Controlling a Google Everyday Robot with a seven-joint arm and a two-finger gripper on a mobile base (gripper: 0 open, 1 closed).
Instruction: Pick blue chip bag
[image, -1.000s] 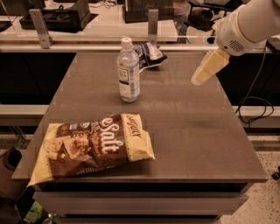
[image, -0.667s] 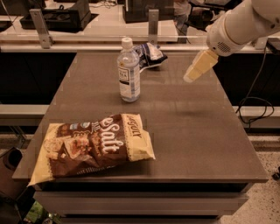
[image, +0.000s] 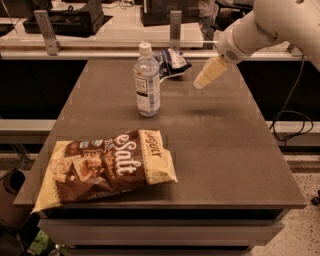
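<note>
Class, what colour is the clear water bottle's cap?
White cap, camera view. The cream gripper hovers right of the clear bottle.

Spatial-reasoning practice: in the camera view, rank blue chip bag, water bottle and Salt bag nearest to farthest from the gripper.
The gripper hangs above the far right.
1. blue chip bag, far edge
2. water bottle, centre left
3. Salt bag, near left

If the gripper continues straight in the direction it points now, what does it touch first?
Probably the bare table, right of the water bottle: the gripper, hovering right of the blue chip bag, points down-left, past it. Depth is unclear.
</note>
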